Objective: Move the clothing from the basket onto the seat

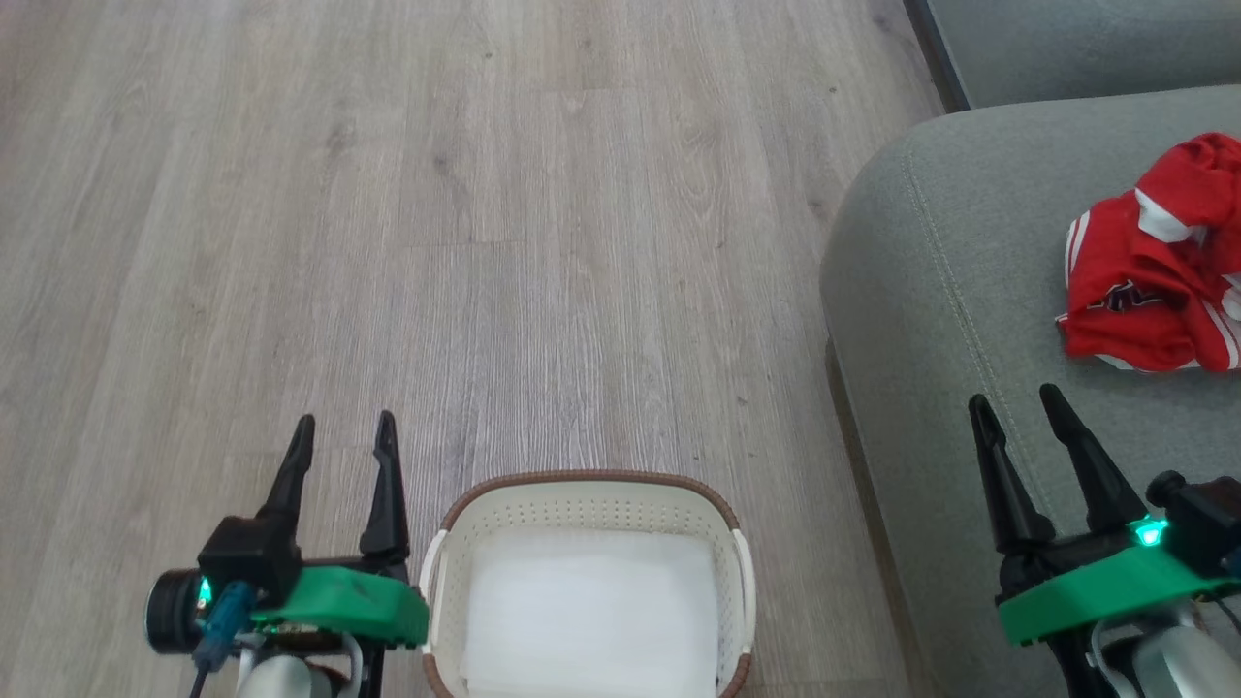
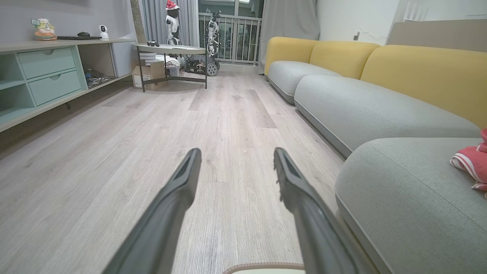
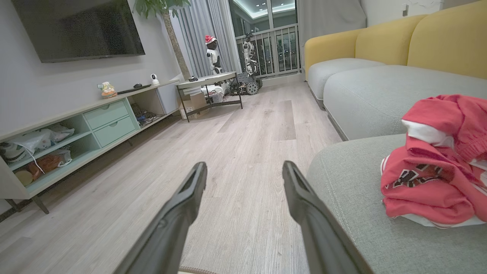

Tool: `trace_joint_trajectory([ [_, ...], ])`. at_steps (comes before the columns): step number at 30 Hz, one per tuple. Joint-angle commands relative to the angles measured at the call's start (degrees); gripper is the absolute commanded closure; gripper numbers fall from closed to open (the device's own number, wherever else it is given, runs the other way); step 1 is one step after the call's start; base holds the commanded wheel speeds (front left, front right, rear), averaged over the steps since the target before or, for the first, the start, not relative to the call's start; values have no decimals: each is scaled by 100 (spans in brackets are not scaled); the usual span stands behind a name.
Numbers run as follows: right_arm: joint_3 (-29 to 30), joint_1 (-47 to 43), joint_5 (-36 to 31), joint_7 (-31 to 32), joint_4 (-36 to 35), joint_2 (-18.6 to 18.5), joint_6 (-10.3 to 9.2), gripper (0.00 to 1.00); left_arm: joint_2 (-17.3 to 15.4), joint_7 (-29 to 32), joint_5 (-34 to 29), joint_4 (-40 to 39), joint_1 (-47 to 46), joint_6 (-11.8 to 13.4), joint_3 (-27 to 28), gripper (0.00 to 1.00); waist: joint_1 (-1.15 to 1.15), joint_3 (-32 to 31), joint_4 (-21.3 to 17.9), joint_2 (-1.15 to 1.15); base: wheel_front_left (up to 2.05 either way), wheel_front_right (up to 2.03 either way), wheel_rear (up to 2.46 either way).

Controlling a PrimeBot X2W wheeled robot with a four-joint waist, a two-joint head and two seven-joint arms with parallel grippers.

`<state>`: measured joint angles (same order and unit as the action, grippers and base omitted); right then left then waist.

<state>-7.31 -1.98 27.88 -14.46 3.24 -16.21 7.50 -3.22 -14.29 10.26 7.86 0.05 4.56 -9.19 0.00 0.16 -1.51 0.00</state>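
Observation:
The red clothing (image 1: 1159, 267) with white trim and dark lettering lies crumpled on the grey-green seat (image 1: 950, 291) at the right; it also shows as clothing (image 3: 437, 167) and clothing (image 2: 471, 160). The cream basket (image 1: 587, 499) with a brown rim stands on the floor at the bottom centre, holding just a flat white liner. My left gripper (image 1: 344, 431) hangs open just left of the basket, nothing between its fingers. Over the seat's front part, my right gripper (image 1: 1018, 402) is open and empty, short of the clothing.
Pale wood floor (image 1: 436, 242) stretches ahead and to the left. A second grey cushion (image 1: 1086, 44) lies beyond the seat. Further off stand a low shelf unit (image 3: 76, 129), a small table (image 3: 209, 85) and yellow sofa backs (image 2: 418, 72).

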Motion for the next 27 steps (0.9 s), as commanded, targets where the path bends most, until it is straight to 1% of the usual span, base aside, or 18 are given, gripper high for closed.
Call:
trace_joint_trajectory([
  [1,-92,162,-19,-53,-159,-102,-1,0,16,-71,-71,-157,-181,-4,218,0,0,-2,1,0,0,0,0],
  [7,-115,178,-4,-53,-132,-101,-1,0,26,-71,-53,-103,-186,-35,241,0,0,-18,-2,0,0,0,0],
  [8,-117,182,-2,-53,-127,-100,-1,0,28,-71,-20,-84,-177,-73,233,0,0,-22,-5,0,0,0,0],
  [9,-24,2,1,0,45,0,0,100,14,0,10,102,1,-77,42,100,0,-23,-5,0,0,0,0],
  [13,-97,-72,24,16,351,62,1,100,19,22,34,432,130,-107,28,100,0,-26,-5,0,0,0,0],
  [27,33,26,777,221,432,177,1,100,14,247,961,457,44,-230,194,100,0,-23,13,0,0,0,0],
])
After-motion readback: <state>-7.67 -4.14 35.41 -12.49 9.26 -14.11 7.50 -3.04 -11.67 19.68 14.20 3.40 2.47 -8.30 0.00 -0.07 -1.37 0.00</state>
